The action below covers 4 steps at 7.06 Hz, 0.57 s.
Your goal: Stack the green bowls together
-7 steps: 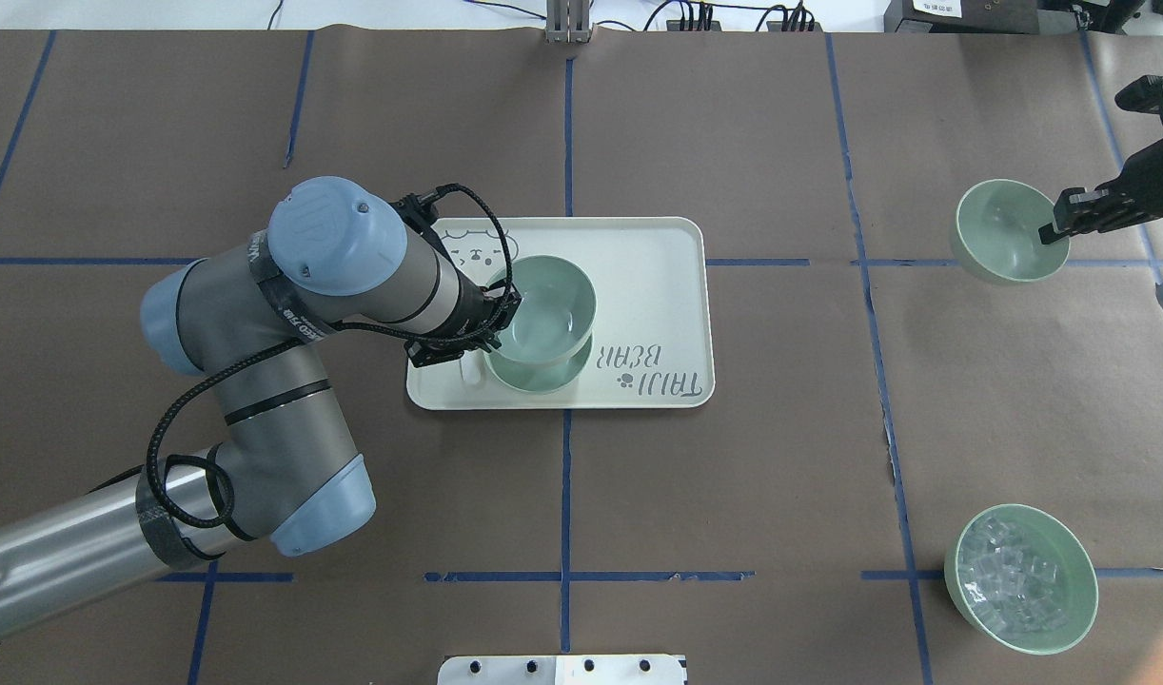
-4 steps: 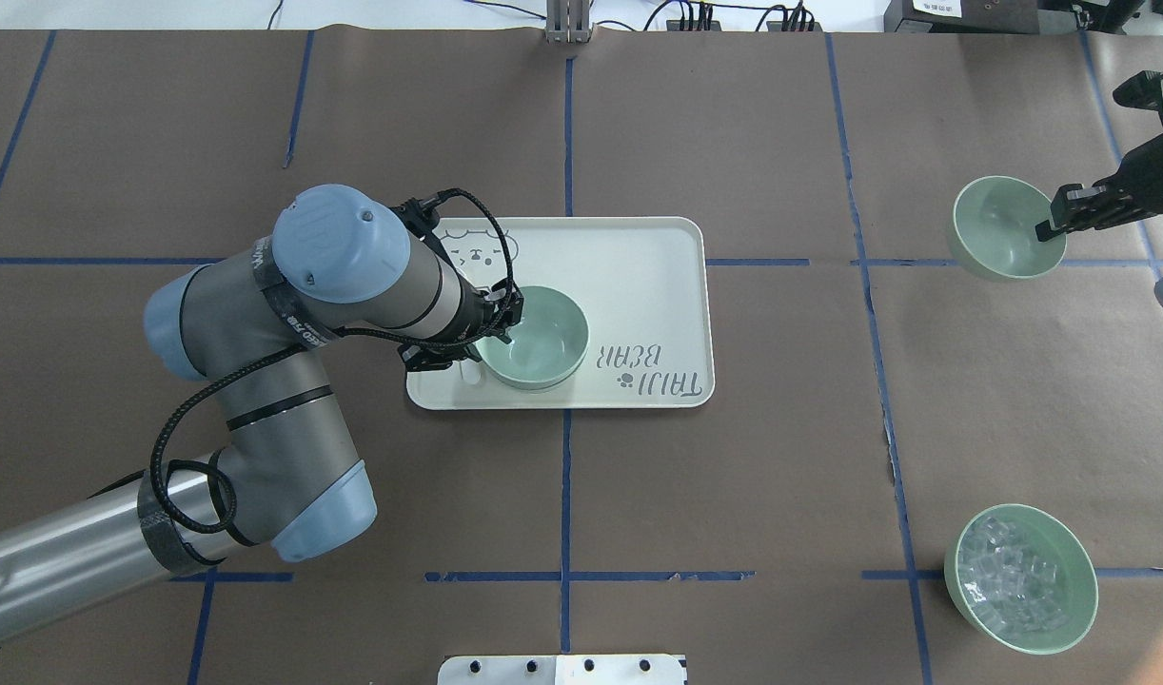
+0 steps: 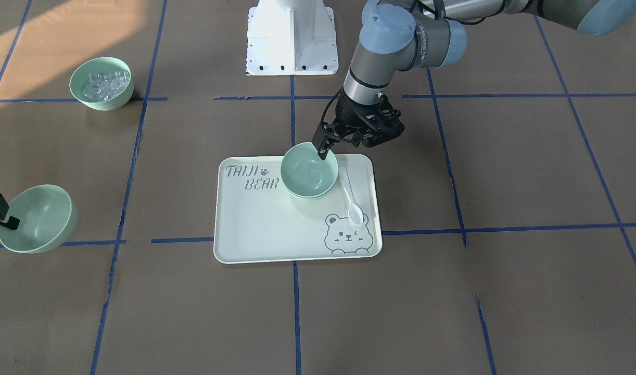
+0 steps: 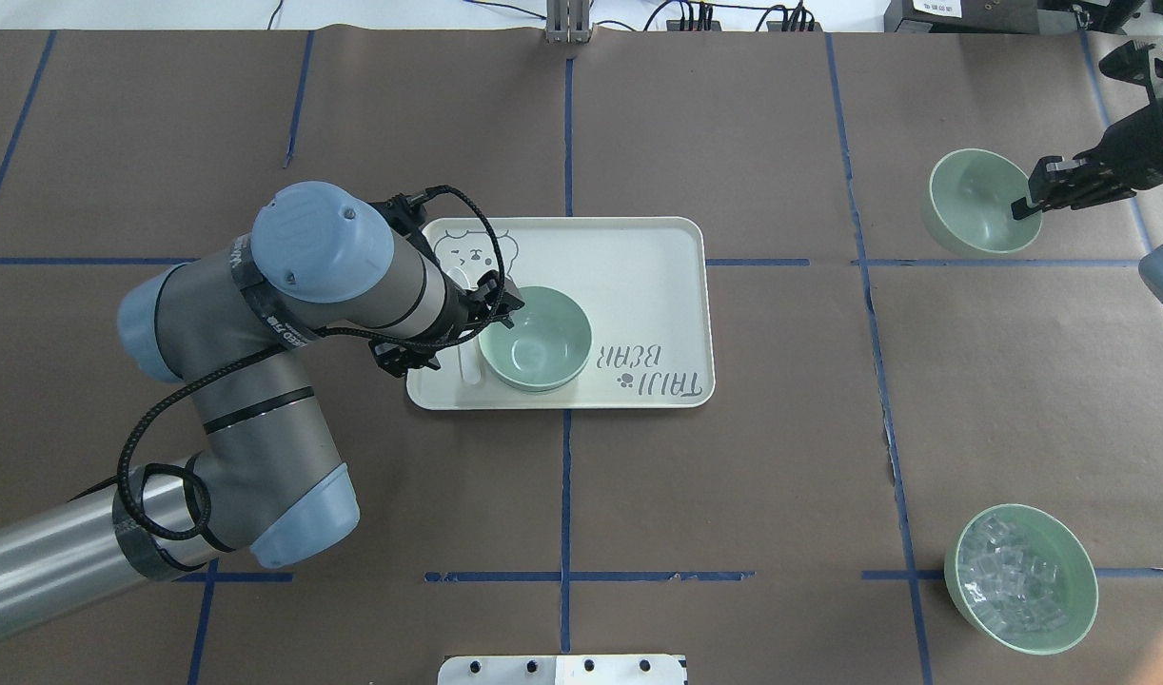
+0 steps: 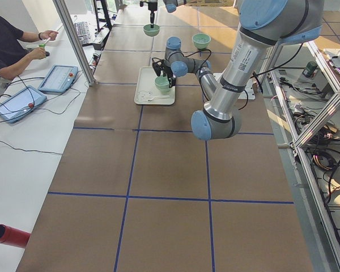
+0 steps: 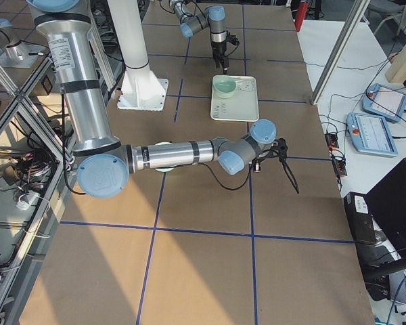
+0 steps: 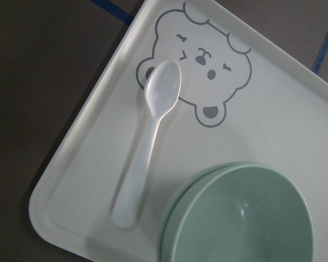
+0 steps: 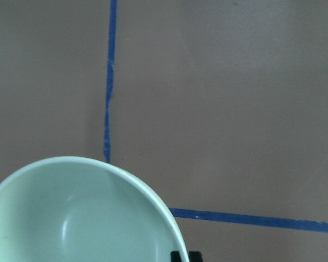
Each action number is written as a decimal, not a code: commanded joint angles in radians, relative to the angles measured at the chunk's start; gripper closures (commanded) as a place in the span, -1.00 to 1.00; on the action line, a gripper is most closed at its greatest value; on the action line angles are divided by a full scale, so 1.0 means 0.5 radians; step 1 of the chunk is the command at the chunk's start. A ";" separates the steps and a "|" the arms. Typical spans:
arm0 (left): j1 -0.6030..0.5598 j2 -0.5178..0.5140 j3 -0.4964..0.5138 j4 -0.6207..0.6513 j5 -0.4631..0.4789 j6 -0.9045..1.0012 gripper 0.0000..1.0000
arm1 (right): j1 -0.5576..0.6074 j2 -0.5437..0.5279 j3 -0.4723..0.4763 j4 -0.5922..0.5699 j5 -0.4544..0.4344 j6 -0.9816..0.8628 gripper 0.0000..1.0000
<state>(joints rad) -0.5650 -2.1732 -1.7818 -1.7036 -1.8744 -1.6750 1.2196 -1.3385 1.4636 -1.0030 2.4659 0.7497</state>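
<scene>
Resting on the tray [image 4: 639, 276]: two green bowls [image 4: 536, 341] nested, the lower one hidden but for its rim. Third bowl [image 4: 979, 202] well apart at the table's right, tilted, cut off in the wrist view, its rim pinched by the right gripper [image 4: 1027, 203]. Left gripper [image 3: 323, 150] just beside the stack, jaws apart, holding nothing; one finger hard to make out.

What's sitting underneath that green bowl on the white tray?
A second green bowl: only its rim peeks out around the top bowl. Its inside, and the tray beneath the pair, are covered.
</scene>
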 commanded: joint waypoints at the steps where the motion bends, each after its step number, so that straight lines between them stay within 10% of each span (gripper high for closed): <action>1: -0.173 0.005 -0.142 0.289 -0.094 0.385 -1.00 | -0.085 0.112 0.140 -0.004 0.041 0.267 1.00; 4: -0.550 0.093 -0.249 0.505 -0.246 0.934 -1.00 | -0.453 0.387 0.217 -0.007 -0.160 0.690 1.00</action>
<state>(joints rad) -0.7815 -2.1585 -1.8789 -1.4830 -1.9838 -1.3003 1.0718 -1.1999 1.5621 -1.0058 2.4402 1.0159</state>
